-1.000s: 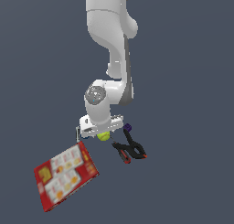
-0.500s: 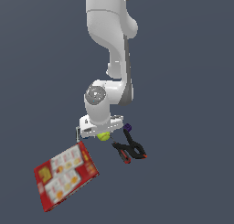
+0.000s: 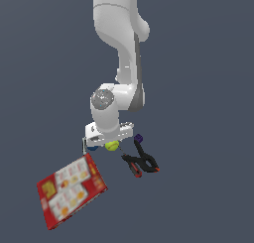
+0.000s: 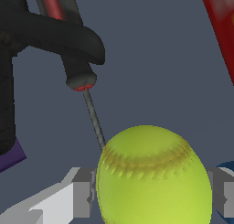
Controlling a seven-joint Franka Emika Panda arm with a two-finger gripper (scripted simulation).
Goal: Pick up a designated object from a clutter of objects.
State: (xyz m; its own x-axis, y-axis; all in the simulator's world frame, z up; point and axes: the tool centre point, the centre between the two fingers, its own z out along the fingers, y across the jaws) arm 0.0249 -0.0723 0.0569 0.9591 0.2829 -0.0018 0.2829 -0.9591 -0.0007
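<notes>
The yellow-green ball (image 3: 112,146) sits right under my hand, between the fingers of my gripper (image 3: 111,144). In the wrist view the ball (image 4: 151,173) fills the gap between the two grey fingertips (image 4: 83,198), whose pads lie against its sides. The gripper (image 4: 153,200) is shut on it. The black clamp with red-orange tips (image 3: 141,163) lies just to the exterior view's right of the ball. I cannot tell whether the ball is off the ground.
The flat red printed box (image 3: 72,190) lies at the exterior view's lower left. A tiny purple cube (image 3: 139,137) sits by the clamp's far end. A small dark blue ball (image 3: 92,149) lies beside my hand. The clamp (image 4: 50,35) looms close in the wrist view.
</notes>
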